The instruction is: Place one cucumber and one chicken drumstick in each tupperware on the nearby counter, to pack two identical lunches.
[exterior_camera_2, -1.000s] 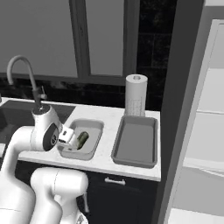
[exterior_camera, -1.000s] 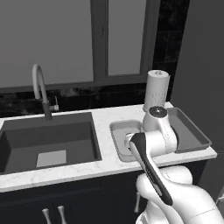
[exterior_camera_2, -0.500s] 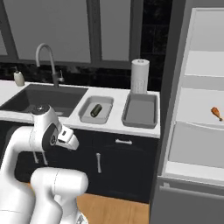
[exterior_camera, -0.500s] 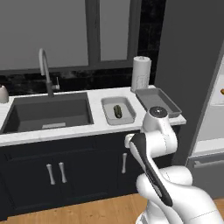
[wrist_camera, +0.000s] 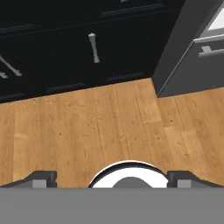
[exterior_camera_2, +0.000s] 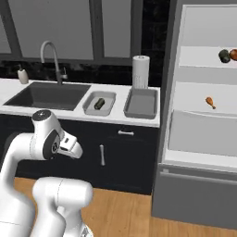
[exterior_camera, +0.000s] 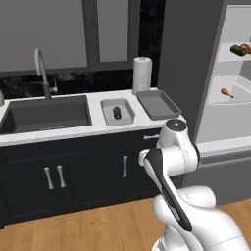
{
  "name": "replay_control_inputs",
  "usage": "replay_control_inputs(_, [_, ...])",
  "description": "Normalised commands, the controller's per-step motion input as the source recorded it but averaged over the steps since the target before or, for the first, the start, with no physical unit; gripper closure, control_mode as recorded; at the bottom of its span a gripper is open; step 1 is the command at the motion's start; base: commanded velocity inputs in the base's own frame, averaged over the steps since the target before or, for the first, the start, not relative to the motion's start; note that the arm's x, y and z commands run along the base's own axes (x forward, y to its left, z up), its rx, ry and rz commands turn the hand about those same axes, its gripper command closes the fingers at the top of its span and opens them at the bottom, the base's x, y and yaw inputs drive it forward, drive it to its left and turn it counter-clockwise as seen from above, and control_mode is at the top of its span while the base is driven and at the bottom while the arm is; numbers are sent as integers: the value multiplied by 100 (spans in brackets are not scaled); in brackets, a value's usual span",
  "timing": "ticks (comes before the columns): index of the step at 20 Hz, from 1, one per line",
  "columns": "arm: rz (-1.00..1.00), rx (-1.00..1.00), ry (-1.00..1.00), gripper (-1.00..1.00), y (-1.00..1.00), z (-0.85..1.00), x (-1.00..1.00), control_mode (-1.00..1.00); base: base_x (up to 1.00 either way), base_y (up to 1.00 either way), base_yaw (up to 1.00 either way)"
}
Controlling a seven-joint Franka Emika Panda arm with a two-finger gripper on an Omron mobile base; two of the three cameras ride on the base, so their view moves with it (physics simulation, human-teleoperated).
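Base has backed off the counter [exterior_camera: 73, 131]; fridge now in sight; cucumber [exterior_camera: 117, 112] lies in small tupperware [exterior_camera: 117, 112], larger one [exterior_camera: 158, 104] bare; gripper [wrist_camera: 111, 177] released, empty; drumstick [exterior_camera_2: 210, 102] fetch likely next.

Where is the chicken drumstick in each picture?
Left base view: the chicken drumstick lies at the right edge, on a fridge shelf, above and right of the counter.
Right base view: the same drumstick lies right of centre, on the middle fridge shelf.
Hand view: not in it; this one looks down at the wooden floor and dark cabinets.
Shared landmark: the paper towel roll standing behind the larger tupperware.
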Motion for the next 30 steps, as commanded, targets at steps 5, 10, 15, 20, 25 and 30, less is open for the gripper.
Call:
replay_control_inputs(5, [0,0,0,-100,0,0,0,100,-6,-74,-12])
replay_control_inputs(10, [0,0,0,-100,0,0,0,100,-21,-71,-4])
replay_control_inputs(15, [0,0,0,-100,0,0,0,100,-12,-79,0])
replay_control_inputs(20, [0,0,0,-100,0,0,0,100,-26,-82,0])
replay_control_inputs(25, [0,0,0,-100,0,0,0,100,-10,-72,0])
replay_control_inputs(30, [0,0,0,-100,0,0,0,100,46,-30,0])
